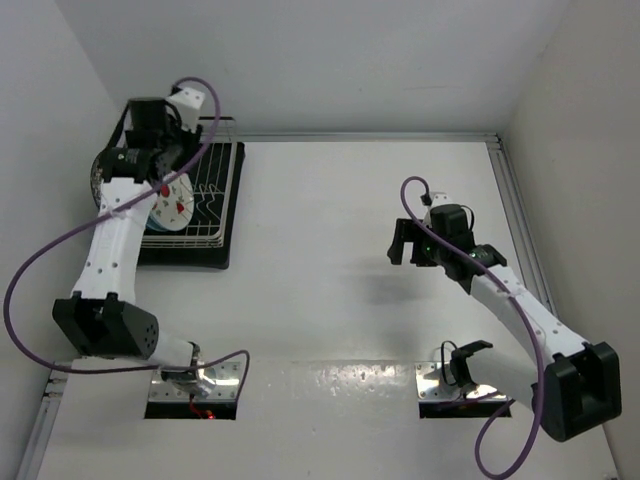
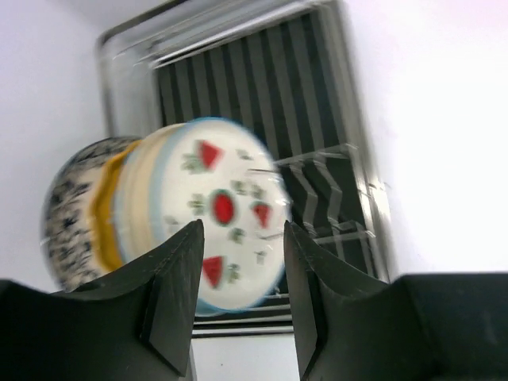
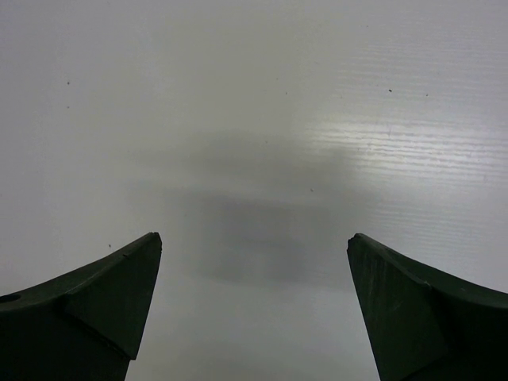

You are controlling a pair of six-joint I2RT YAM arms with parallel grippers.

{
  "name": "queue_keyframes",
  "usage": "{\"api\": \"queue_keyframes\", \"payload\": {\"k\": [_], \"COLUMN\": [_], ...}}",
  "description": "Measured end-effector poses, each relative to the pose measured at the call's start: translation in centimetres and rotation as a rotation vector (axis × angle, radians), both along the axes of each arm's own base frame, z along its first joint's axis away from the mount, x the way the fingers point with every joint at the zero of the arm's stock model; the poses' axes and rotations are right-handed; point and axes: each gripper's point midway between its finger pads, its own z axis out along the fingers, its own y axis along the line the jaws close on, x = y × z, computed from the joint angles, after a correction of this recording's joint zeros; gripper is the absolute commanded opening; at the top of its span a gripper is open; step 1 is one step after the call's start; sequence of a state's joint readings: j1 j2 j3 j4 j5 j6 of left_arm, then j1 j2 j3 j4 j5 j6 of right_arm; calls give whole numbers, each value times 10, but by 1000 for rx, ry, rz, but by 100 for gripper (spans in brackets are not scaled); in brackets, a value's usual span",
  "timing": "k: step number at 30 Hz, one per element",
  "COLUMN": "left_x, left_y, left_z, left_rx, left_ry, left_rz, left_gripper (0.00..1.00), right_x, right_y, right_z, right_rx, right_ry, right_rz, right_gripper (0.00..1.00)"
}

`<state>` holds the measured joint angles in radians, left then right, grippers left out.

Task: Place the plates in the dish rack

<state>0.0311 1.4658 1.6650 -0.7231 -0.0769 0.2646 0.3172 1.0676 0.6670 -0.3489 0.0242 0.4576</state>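
Several plates (image 2: 119, 214) stand on edge in the rack (image 1: 215, 215) at ten o'clock, propped upright. We see the left gripper (image 2: 242, 238) half-open and holding nothing, and the right gripper (image 3: 254, 246) wide over the table (image 3: 254, 95).

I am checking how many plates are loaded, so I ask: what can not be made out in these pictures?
- Top view: the white left arm covers most plates in the silver wire dish rack. The white strawberry plate shows most clearly.
- Left wrist view: blur smears the plates behind it, so their number and patterns are unsure.
- Left wrist view: the black fingers hide the plates' lower edges, so their slots cannot be told.
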Motion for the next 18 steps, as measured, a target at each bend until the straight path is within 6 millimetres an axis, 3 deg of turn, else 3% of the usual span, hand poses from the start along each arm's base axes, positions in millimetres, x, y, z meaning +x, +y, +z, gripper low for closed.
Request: {"api": "queue_keyframes", "payload": {"k": [3, 6, 8, 11, 14, 16, 18], "left_x": [-26, -76, -118, -174, -213, -235, -245], "left_y": [-50, -96, -110, -92, -66, -53, -48], "left_z": [-25, -76, -114, -158, -192, -215, -222], "left_rx": [48, 121, 176, 264, 357, 403, 413], "left_ry": [51, 161, 253, 350, 390, 424, 396], "left_rz": [-163, -345, -458, -537, -561, -577, -582], "left_gripper": [49, 49, 49, 51, 55, 65, 75], "right_x": [-4, -12, -19, -32, -41, -45, -48], "right_y": [-2, -8, -14, -22, -26, -27, -30], "right_z": [6, 14, 20, 17, 5, 0, -4], "right_rx": [-5, -5, 7, 21, 30, 34, 36], "right_ry": [15, -9, -54, -102, -98, -82, -63], "right_rz": [-5, -31, -55, -82, -106, -121, -149], "right_gripper": [100, 100, 100, 100, 100, 100, 100]}}
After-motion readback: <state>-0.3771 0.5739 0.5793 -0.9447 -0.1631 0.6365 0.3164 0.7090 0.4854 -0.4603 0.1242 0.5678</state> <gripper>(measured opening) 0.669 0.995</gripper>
